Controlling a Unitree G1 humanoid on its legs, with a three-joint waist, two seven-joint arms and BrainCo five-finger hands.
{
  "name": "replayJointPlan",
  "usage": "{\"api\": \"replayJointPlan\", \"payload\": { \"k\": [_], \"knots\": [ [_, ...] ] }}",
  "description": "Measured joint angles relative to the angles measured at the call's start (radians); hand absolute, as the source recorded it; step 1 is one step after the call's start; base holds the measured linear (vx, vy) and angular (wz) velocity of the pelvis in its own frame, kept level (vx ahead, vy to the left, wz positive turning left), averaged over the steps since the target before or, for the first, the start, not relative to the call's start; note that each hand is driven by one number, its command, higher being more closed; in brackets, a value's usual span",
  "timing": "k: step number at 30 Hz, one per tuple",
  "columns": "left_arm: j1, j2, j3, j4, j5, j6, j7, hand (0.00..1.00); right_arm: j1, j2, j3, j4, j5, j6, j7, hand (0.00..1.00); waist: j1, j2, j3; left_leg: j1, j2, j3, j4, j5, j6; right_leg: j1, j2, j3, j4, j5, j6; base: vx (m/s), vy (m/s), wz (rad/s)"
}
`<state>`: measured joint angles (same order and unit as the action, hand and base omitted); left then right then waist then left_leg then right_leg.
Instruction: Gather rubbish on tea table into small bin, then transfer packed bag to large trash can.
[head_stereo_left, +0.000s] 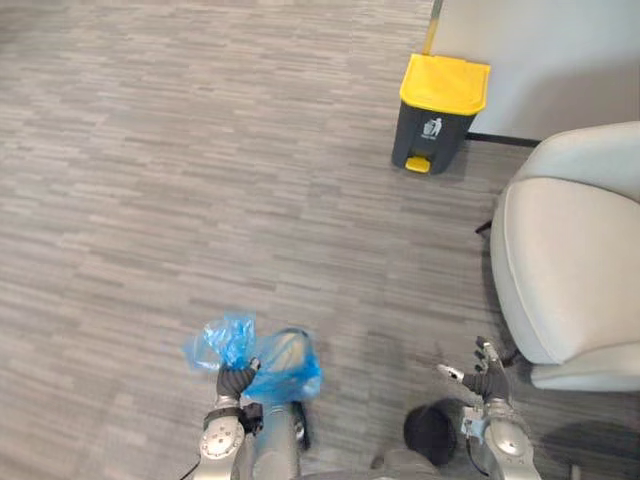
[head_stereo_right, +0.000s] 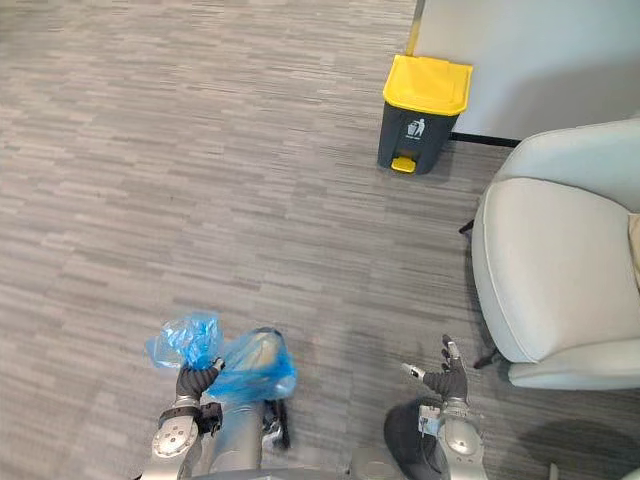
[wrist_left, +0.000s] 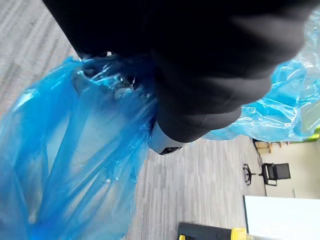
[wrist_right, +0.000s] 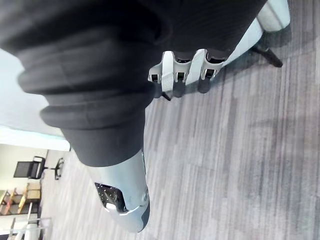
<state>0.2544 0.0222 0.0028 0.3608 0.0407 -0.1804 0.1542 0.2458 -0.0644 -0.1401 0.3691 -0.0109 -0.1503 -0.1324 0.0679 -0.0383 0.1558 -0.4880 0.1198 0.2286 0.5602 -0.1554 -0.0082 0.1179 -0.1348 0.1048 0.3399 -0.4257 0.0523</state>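
Note:
My left hand (head_stereo_left: 236, 379) is shut on the gathered neck of a blue plastic rubbish bag (head_stereo_left: 283, 365), which hangs low at the lower left of the eye views. The bag's crinkled top (head_stereo_right: 185, 338) sticks up past the hand, and its blue film (wrist_left: 65, 165) wraps close round the hand in the left wrist view. A dark grey trash can with a yellow lid (head_stereo_left: 441, 112) stands on the floor far ahead to the right, lid down. My right hand (head_stereo_left: 482, 379) hangs at the lower right with relaxed fingers (wrist_right: 175, 80), holding nothing.
A light grey armchair (head_stereo_left: 570, 260) stands at the right, close to my right hand. A pale wall panel (head_stereo_left: 540, 60) rises behind the trash can. Grey striped carpet (head_stereo_left: 200, 180) stretches between me and the can.

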Motion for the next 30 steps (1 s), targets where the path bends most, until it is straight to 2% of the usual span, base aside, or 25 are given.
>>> {"api": "replayJointPlan", "payload": {
  "k": [1, 2, 3, 4, 5, 6, 7, 8, 9, 11, 12, 13, 14, 15, 16, 17, 18, 19, 20, 21, 23, 25, 28, 29, 30],
  "knots": [
    [-0.004, 0.011, 0.001, -0.007, 0.0, 0.0, 0.0, 1.0, 0.002, 0.007, 0.0, 0.0, 0.0, 0.0, 0.001, 0.0, 0.0, -0.011, -0.006, 0.003, 0.001, 0.017, 0.024, -0.023, 0.009, -0.004, -0.01, 0.012, 0.018, 0.015, 0.01, 0.6, 0.26, -0.43],
    [-0.004, 0.013, -0.012, -0.018, 0.0, 0.0, 0.0, 1.0, 0.003, 0.014, 0.0, 0.0, -0.002, 0.0, 0.0, 0.0, 0.0, -0.025, -0.015, 0.027, 0.001, 0.042, 0.061, -0.074, 0.027, -0.02, -0.024, 0.029, 0.093, 0.054, 0.046, 0.72, 0.315, -0.46],
    [-0.006, 0.018, -0.018, -0.019, 0.0, 0.0, 0.0, 1.0, 0.001, 0.016, -0.001, 0.0, -0.006, 0.0, 0.0, 0.0, -0.003, -0.032, -0.016, 0.07, 0.0, 0.065, 0.066, -0.1, 0.036, -0.049, -0.03, 0.045, 0.204, 0.1, 0.095, 0.59, 0.255, -0.58],
    [-0.012, 0.03, -0.034, -0.019, 0.0, 0.001, 0.0, 1.0, -0.004, 0.019, 0.001, -0.001, -0.011, 0.0, 0.0, 0.0, -0.005, -0.034, -0.015, 0.139, -0.005, 0.077, 0.041, -0.126, 0.039, -0.132, -0.023, 0.063, 0.418, 0.179, 0.201, 0.52, 0.184, -0.5],
    [-0.019, 0.035, -0.048, -0.019, 0.0, 0.002, 0.001, 1.0, -0.006, 0.018, 0.005, -0.001, -0.015, -0.001, 0.001, 0.0, -0.013, -0.031, -0.013, 0.194, -0.009, 0.08, 0.011, -0.135, 0.039, -0.198, -0.016, 0.053, 0.573, 0.186, 0.219, 0.37, 0.095, -0.47],
    [-0.019, 0.043, -0.051, -0.02, 0.0, 0.002, 0.003, 1.0, -0.006, 0.017, 0.016, -0.001, -0.022, -0.001, 0.0, 0.0, -0.022, -0.029, -0.011, 0.259, -0.011, 0.092, -0.032, -0.143, 0.035, -0.262, -0.009, 0.024, 0.686, 0.179, 0.199, 0.53, 0.066, -0.5],
    [-0.019, 0.054, -0.05, -0.025, 0.0, 0.002, 0.009, 1.0, -0.007, 0.017, 0.031, -0.003, -0.03, -0.001, 0.0, 0.0, -0.028, -0.02, -0.008, 0.351, -0.01, 0.112, -0.105, -0.156, 0.025, -0.346, -0.006, -0.037, 0.761, 0.157, 0.146, 0.44, 0.028, -0.52],
    [-0.019, 0.06, -0.052, -0.027, 0.0, 0.002, 0.011, 1.0, -0.009, 0.018, 0.037, -0.003, -0.031, -0.001, 0.0, 0.0, -0.028, -0.015, -0.005, 0.393, -0.006, 0.125, -0.136, -0.161, 0.019, -0.388, -0.007, -0.072, 0.769, 0.144, 0.121, 0.52, 0.01, -0.61],
    [-0.022, 0.064, -0.052, -0.027, 0.0, 0.002, 0.018, 1.0, -0.015, 0.019, 0.04, -0.002, -0.034, -0.001, 0.0, 0.0, -0.032, -0.001, 0.002, 0.458, 0.003, 0.139, -0.185, -0.176, 0.008, -0.462, -0.008, -0.149, 0.735, 0.12, 0.079, 0.44, -0.028, -0.38],
    [-0.028, 0.071, -0.052, -0.027, -0.001, 0.002, 0.022, 1.0, -0.014, 0.019, 0.038, -0.001, -0.039, 0.0, 0.0, 0.0, -0.057, 0.002, 0.007, 0.528, 0.007, 0.143, -0.233, -0.193, -0.018, -0.556, -0.018, -0.235, 0.595, 0.11, 0.058, 0.45, -0.082, -0.09],
    [-0.042, 0.08, -0.052, -0.016, -0.001, 0.001, 0.022, 1.0, -0.015, 0.015, 0.032, 0.003, -0.039, 0.0, -0.001, 0.0, -0.068, -0.001, 0.005, 0.564, 0.01, 0.144, -0.259, -0.205, -0.042, -0.602, -0.018, -0.274, 0.439, 0.133, 0.038, 0.46, -0.154, 0.18],
    [-0.059, 0.095, -0.036, 0.009, 0.0, -0.002, 0.021, 1.0, -0.028, 0.006, 0.031, 0.038, -0.04, -0.003, -0.001, 0.0, -0.083, -0.007, 0.003, 0.596, 0.004, 0.137, -0.288, -0.213, -0.067, -0.613, -0.003, -0.285, 0.236, 0.199, 0.023, 0.48, -0.17, 0.31],
    [-0.061, 0.101, -0.034, 0.031, 0.0, -0.002, 0.021, 1.0, -0.037, -0.003, 0.031, 0.066, -0.041, -0.001, -0.002, 0.0, -0.095, -0.006, 0.003, 0.615, 0.0, 0.122, -0.299, -0.219, -0.077, -0.612, 0.007, -0.276, 0.197, 0.297, -0.005, 0.56, -0.174, 0.45],
    [-0.081, 0.095, -0.031, 0.081, 0.002, 0.001, 0.022, 1.0, -0.049, -0.027, 0.031, 0.126, -0.045, 0.004, -0.003, 0.0, -0.114, 0.015, -0.01, 0.648, 0.021, 0.083, -0.309, -0.209, -0.102, -0.604, 0.037, -0.265, 0.232, 0.33, -0.065, 0.65, -0.176, 0.16],
    [-0.08, 0.088, -0.029, 0.079, 0.008, 0.002, 0.02, 1.0, -0.056, -0.034, 0.029, 0.124, -0.053, 0.009, -0.002, 0.0, -0.101, 0.036, -0.005, 0.655, 0.048, 0.066, -0.281, -0.166, -0.13, -0.605, 0.042, -0.268, 0.274, 0.286, -0.08, 0.68, -0.185, 0.04],
    [-0.076, 0.084, -0.022, 0.079, 0.01, 0.003, 0.02, 1.0, -0.056, -0.034, 0.022, 0.111, -0.056, 0.008, -0.001, 0.0, -0.101, 0.043, 0.002, 0.646, 0.053, 0.053, -0.239, -0.14, -0.131, -0.599, 0.038, -0.273, 0.299, 0.264, -0.085, 0.66, -0.198, 0.1],
    [-0.083, 0.064, -0.006, 0.08, 0.01, 0.009, 0.02, 1.0, -0.055, -0.037, 0.012, 0.1, -0.061, 0.009, 0.0, 0.0, -0.114, 0.061, 0.025, 0.605, 0.067, 0.022, -0.088, -0.058, -0.108, -0.538, 0.027, -0.298, 0.321, 0.241, -0.102, 0.75, -0.25, 0.35],
    [-0.074, 0.041, 0.008, 0.078, 0.01, 0.008, 0.019, 1.0, -0.037, -0.046, 0.013, 0.086, -0.061, 0.009, 0.001, 0.0, -0.105, 0.063, 0.031, 0.527, 0.112, -0.009, 0.145, 0.042, -0.121, -0.434, 0.047, -0.305, 0.257, 0.226, -0.118, 0.72, -0.208, 0.24],
    [-0.064, 0.031, 0.007, 0.07, 0.01, 0.004, 0.018, 1.0, -0.033, -0.041, 0.013, 0.068, -0.061, 0.008, 0.0, 0.0, -0.086, 0.08, 0.033, 0.466, 0.153, -0.014, 0.31, 0.02, -0.112, -0.347, 0.071, -0.308, 0.186, 0.223, -0.119, 0.67, -0.157, -0.12],
    [-0.057, 0.027, 0.006, 0.067, 0.01, 0.0, 0.014, 1.0, -0.033, -0.042, 0.012, 0.048, -0.06, 0.007, -0.002, 0.0, -0.072, 0.081, 0.033, 0.403, 0.176, -0.009, 0.421, -0.011, -0.088, -0.276, 0.085, -0.302, 0.125, 0.221, -0.121, 0.43, -0.037, -0.27],
    [-0.055, 0.025, 0.006, 0.067, 0.01, 0.0, -0.001, 1.0, -0.045, -0.046, 0.002, 0.018, -0.055, -0.001, -0.004, 0.0, -0.048, 0.068, 0.034, 0.277, 0.178, 0.024, 0.474, -0.058, -0.058, -0.175, 0.091, -0.291, 0.028, 0.216, -0.123, 0.47, -0.01, -0.3],
    [-0.041, 0.014, 0.008, 0.037, 0.01, 0.001, -0.003, 1.0, -0.056, -0.052, -0.008, -0.001, -0.038, -0.001, -0.005, 0.0, -0.022, 0.063, 0.037, 0.143, 0.173, 0.068, 0.373, -0.096, -0.036, -0.099, 0.088, -0.267, -0.051, 0.198, -0.103, 0.57, 0.102, -0.44],
    [-0.026, 0.001, 0.007, 0.013, 0.01, 0.0, -0.003, 1.0, -0.056, -0.057, -0.032, -0.001, -0.038, 0.0, -0.014, 0.0, 0.004, 0.064, 0.036, 0.082, 0.125, 0.059, 0.036, -0.068, -0.056, -0.019, 0.063, -0.247, -0.081, 0.116, -0.013, 0.47, 0.204, -0.46],
    [-0.013, 0.001, 0.009, 0.008, 0.01, 0.001, -0.001, 1.0, -0.05, -0.051, -0.043, 0.026, -0.038, 0.005, -0.022, 0.0, 0.003, 0.054, 0.014, 0.101, 0.078, 0.043, -0.047, 0.028, -0.013, -0.002, 0.039, -0.218, -0.054, 0.057, 0.03, 0.51, 0.276, -0.18],
    [-0.01, 0.007, 0.009, 0.006, 0.01, 0.001, -0.001, 1.0, -0.044, -0.039, -0.041, 0.033, -0.038, 0.006, -0.022, 0.0, -0.005, 0.026, -0.002, 0.103, 0.053, 0.058, -0.045, 0.004, 0.0, -0.001, 0.011, -0.208, -0.057, 0.059, 0.029, 0.64, 0.311, -0.08]
  ]
}}
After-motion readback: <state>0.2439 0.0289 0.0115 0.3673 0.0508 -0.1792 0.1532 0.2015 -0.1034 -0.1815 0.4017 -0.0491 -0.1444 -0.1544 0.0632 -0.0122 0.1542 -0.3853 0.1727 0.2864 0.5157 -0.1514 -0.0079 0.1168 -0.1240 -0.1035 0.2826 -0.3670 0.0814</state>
